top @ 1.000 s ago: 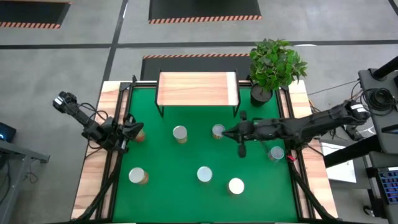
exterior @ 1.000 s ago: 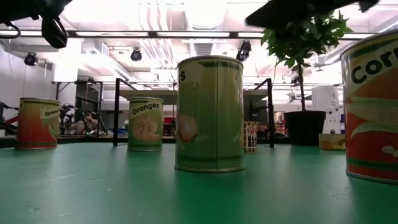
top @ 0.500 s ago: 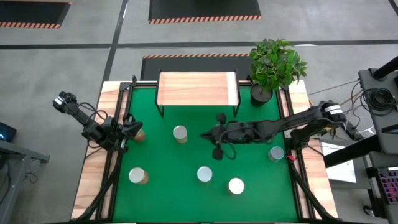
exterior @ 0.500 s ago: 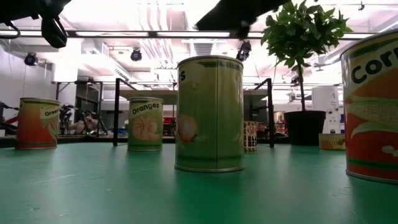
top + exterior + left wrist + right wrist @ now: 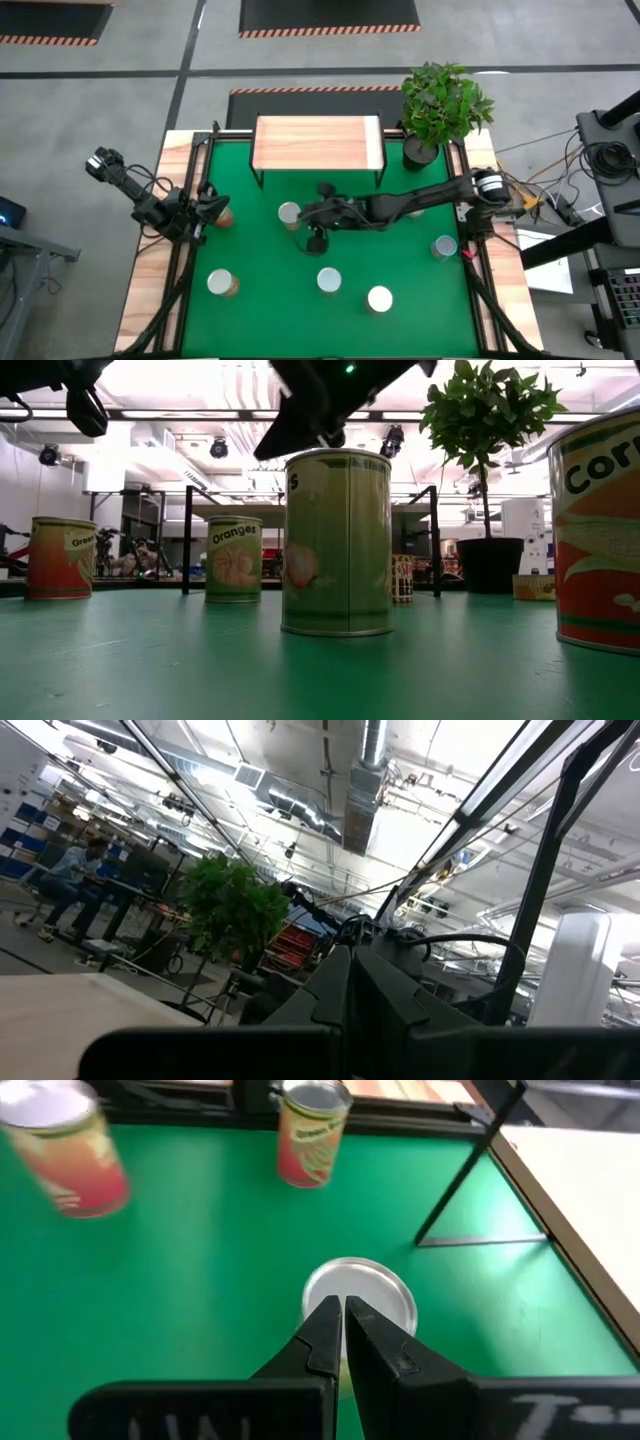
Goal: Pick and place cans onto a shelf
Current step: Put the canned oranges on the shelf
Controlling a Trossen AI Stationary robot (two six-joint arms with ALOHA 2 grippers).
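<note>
Two pincers closed and empty, right pincer (image 5: 303, 214) above can (image 5: 289, 213) near shelf (image 5: 317, 144), left pincer (image 5: 216, 210) at table edge.

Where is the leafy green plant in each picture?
High view: the plant stands at the table's far right corner, beside the shelf.
Low view: on the right, at the back, in its black pot.
Left wrist view: its leaves show left of centre.
Right wrist view: not in it.
Shared landmark: the shelf, which shows in all four views.
</note>
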